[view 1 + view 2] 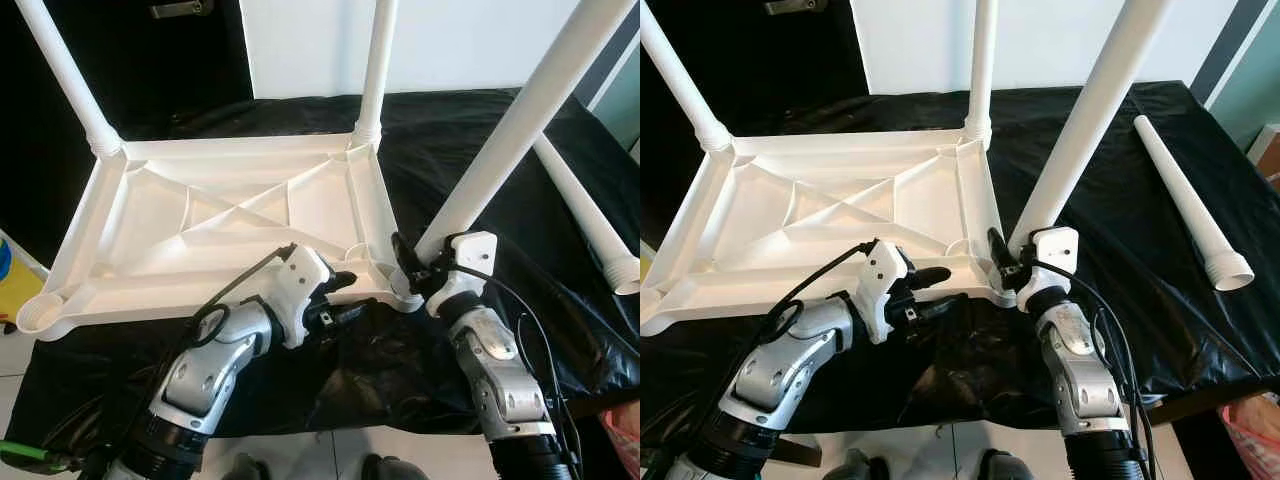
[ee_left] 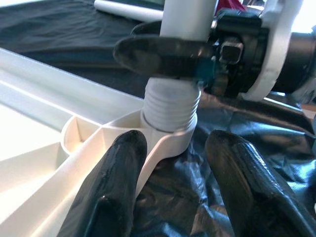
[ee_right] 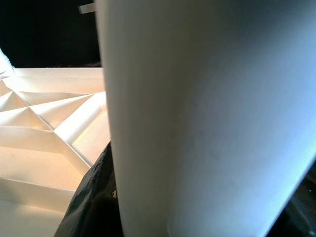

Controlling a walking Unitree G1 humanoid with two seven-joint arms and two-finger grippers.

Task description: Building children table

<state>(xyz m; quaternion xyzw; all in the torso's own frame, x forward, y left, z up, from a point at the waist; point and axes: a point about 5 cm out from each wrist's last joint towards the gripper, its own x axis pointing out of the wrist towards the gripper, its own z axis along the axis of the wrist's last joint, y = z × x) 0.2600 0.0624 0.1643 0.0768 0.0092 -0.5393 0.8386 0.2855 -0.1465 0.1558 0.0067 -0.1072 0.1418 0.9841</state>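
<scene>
Left wrist view: the right pincer (image 1: 405, 262) pinches the smooth white plastic table leg (image 1: 510, 130) just above its thread, seated in the upturned white ribbed tabletop (image 1: 240, 215) on the black-draped worktop (image 1: 560, 250). Light, stiff, slippery. The left pincer (image 2: 170, 185), spread, flanks the socket.

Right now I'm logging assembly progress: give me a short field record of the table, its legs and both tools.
table top: upside down on the black sheet
legs standing: two at the far corners
leg in progress: tilted, threaded end at the near right socket
right tool: shut on that leg near its base
left tool: open beside the same socket
spare leg: lying on the sheet
empty socket: near left corner
</scene>
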